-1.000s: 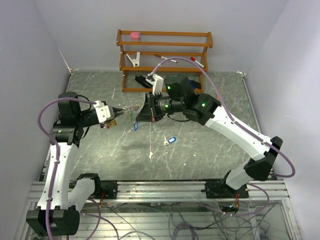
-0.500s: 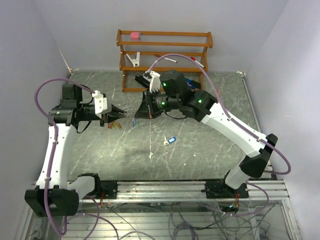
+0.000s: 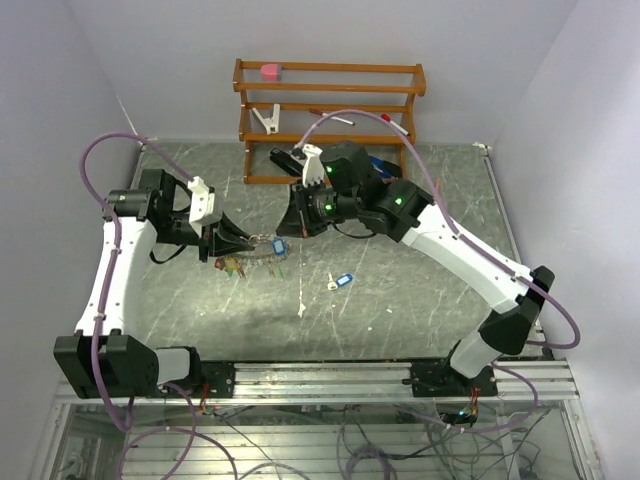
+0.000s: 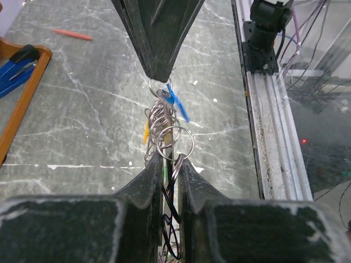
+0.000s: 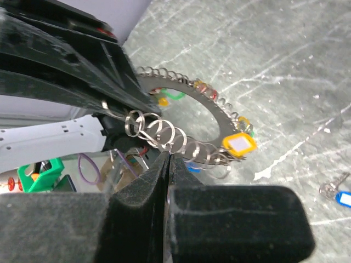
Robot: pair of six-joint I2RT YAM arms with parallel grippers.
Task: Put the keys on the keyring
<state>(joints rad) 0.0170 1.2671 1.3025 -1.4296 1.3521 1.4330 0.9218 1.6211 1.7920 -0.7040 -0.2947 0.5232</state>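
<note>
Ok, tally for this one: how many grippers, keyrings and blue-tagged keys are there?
Grippers: 2 (left gripper, right gripper)
Keyring: 1
Blue-tagged keys: 2 (one at the keyring, one loose on the table)
Total: 5

The left arm (image 3: 108, 275) rises from its base at the near left, bends high by the left side and reaches right toward the middle. The left gripper (image 3: 246, 242) points right, its fingers (image 4: 148, 181) drawn close with only a thin slit between them. The right arm (image 3: 470, 258) stretches from the near right up and leftward, its wrist bent. The right gripper (image 3: 284, 232) points left and downward, fingers (image 5: 142, 181) pressed tight together. The two tips face each other and nearly meet.
</note>
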